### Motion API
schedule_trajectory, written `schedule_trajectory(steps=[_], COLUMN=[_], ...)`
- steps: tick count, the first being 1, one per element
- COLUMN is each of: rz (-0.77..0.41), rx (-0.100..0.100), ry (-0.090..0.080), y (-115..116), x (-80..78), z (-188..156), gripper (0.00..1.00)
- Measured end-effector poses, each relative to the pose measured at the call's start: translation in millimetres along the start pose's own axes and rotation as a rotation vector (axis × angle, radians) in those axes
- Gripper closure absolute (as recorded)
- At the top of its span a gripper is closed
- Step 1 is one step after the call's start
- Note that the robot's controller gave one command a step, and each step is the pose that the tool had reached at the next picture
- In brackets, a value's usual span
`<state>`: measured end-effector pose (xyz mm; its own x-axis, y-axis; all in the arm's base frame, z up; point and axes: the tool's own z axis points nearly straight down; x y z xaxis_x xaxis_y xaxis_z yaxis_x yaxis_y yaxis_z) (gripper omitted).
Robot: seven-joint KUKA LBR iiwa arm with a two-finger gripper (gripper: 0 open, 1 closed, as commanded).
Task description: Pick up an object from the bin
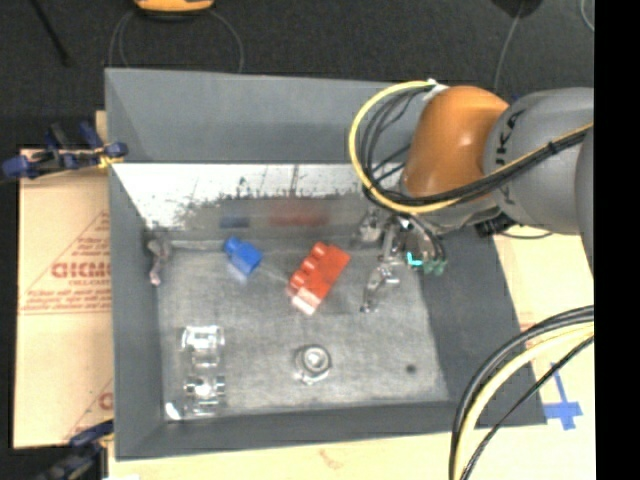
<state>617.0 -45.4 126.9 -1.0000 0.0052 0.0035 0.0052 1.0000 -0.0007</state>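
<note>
My gripper point(383, 273) hangs low over the right part of the bin, just right of an orange-red ridged block point(318, 274) that lies tilted near the middle. I see nothing held in it. A small blue block point(241, 256) sits further left, near the back wall. A small round clear cap point(313, 360) rests toward the front, below the orange-red block.
A clear plastic piece point(201, 370) lies in the front left corner. A thin grey rod-like tool point(156, 258) lies along the left wall. The arm with its orange cover and looped cables overhangs the bin's right rim.
</note>
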Motion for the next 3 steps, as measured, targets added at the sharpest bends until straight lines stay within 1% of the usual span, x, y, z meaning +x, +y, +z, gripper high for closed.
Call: schedule_trajectory(steps=[1, 2, 3], rz=[0.041, -0.008, -0.069], rx=[-0.003, 0.001, 0.002], ry=[-0.011, -0.013, -0.009], y=[19, 26, 44], x=[-22.8, -22.1, -19.2], z=[53, 11, 48], gripper=[0.0, 0.0, 0.0])
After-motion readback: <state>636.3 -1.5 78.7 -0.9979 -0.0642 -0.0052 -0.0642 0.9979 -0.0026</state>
